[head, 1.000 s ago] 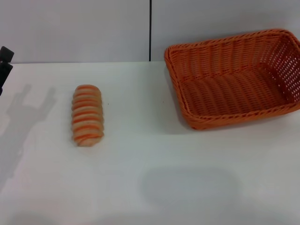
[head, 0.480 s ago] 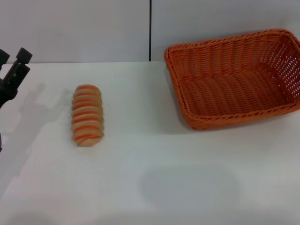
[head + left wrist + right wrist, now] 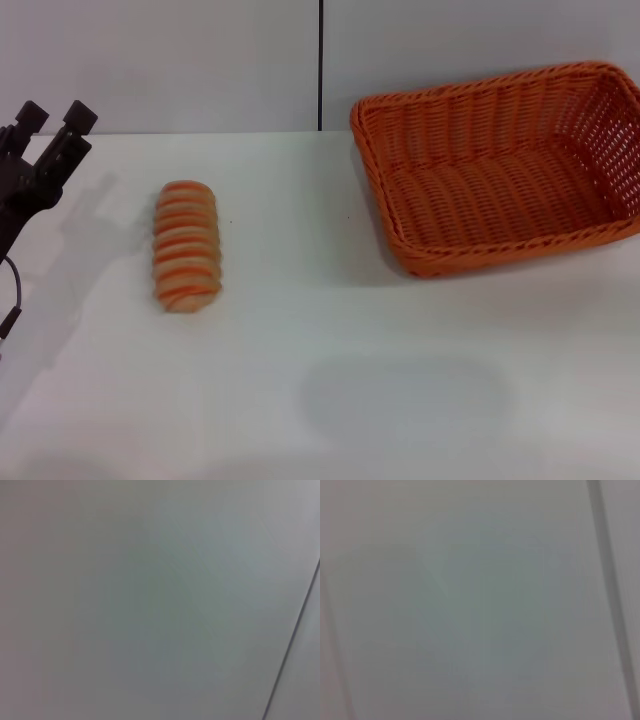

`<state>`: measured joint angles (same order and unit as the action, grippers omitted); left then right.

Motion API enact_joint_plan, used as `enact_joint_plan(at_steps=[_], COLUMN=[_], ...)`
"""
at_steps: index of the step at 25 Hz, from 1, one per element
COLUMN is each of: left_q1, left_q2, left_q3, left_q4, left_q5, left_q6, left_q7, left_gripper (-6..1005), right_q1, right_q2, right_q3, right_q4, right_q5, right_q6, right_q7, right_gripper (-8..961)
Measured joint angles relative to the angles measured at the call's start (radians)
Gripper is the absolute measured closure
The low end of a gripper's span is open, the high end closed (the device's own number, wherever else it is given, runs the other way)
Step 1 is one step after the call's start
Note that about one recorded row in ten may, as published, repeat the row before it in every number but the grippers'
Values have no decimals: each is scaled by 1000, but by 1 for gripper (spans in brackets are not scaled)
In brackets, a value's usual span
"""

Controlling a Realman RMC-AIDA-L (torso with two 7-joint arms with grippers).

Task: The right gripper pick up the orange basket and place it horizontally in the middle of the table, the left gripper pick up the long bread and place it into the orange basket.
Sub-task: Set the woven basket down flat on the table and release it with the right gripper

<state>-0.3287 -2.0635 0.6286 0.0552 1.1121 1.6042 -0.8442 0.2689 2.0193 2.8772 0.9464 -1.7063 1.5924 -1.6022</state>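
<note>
The left gripper (image 3: pixel 55 115) stands at the table's (image 3: pixel 330 400) far-left edge with its two black fingers spread apart and nothing between them, raised above the surface. The bread (image 3: pixel 186 245) lies flat on the table to the gripper's right and nearer the camera, apart from it, its long axis running front to back. The basket (image 3: pixel 500 165) sits at the far right of the table, well apart from the bread, and both wrist views show only blank grey surface.
</note>
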Motion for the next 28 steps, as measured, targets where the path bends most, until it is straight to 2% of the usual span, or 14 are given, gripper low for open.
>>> enact_joint_plan(at_steps=[2,3,5,7,11,16,17,18,19,22,25,27,28], left_q1=[-2,-3,-4,-7,-16,-29,-31,-37,-37,-40,-40,-39,-39], left_q2=[0,0,0,0,0,1,0,0,0,-1,-1,-1,-1], left_q3=[8,20,35,79,87,85,85,86,86,90,95,98,99], left_q4=[2,7,15,42,46,46,46,46,46,46,46,44,41], left_q5=[0,0,0,0,0,0,0,0,0,0,0,0,0], left_q6=[-1,-1,-1,-4,-18,-30,-32,-39,-39,-47,-56,-65,-70], left_q7=[0,-2,-5,-9,-10,-13,-16,-21,-21,-23,-24,-24,-24], left_gripper=[155,155,155,155,154,154,154,154,154,154,153,153,153], right_q1=[-22,-34,-42,-55,-65,-42,-36,-19,-19,28,94,143,202], right_q2=[-4,-12,-14,-12,-7,-32,-40,-57,-57,-92,-139,-170,-208], right_q3=[0,0,1,2,1,0,0,0,0,-5,-43,-86,-141], right_q4=[-20,-39,-53,-84,-170,-170,-158,-113,-113,15,144,185,177], right_q5=[30,38,45,73,108,23,2,-45,-45,-162,-307,-392,-466], right_q6=[-22,-29,-34,-43,-56,-70,-74,-79,-79,-80,-53,-29,-1], right_q7=[-2,-4,-17,-63,-143,-44,-8,90,90,304,506,601,680], right_gripper=[505,489,457,457,457,457,457,457,457,457,457,457,457])
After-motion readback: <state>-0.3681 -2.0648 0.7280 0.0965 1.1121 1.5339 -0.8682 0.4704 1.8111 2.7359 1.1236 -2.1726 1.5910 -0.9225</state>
